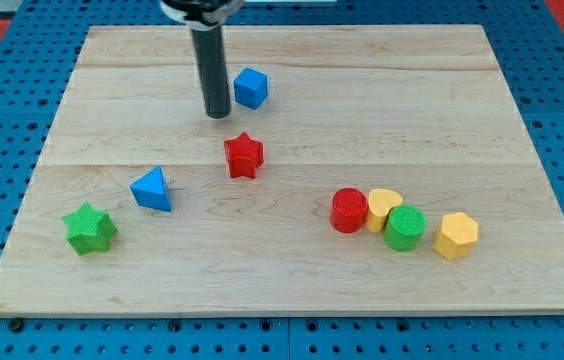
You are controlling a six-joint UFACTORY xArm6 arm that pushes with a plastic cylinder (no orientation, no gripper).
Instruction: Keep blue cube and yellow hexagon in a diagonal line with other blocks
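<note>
Tip (219, 114) of the straight dark rod planted on the pale wooden surface (362, 90), just beside the small blue plastic cube (251, 87), which sits immediately toward the view's right and a shade toward the view's top. Narrow gap between the two; contact not certain. No hand here at all, so nothing wide, narrow or holding: only a bare rod end for pushing.

Blue cube resting flat, one corner facing the camera, no clear long axis, easily nudged from any face. Flat yellow plastic hexagon (456, 235) well apart from the tip, far toward the view's lower right, just beyond the outer end of a close row: red cylinder (349, 211), yellow heart-shaped block (382, 209), green cylinder (404, 228), then a small gap before the hexagon.

Loose diagonal already readable from green star (89, 229) at the view's lower left, through blue triangular block (152, 189) and red star (244, 155), up to the blue cube. Likely judgement: cube nearly in line, hexagon the outlier, needing a long trip round the row.
</note>
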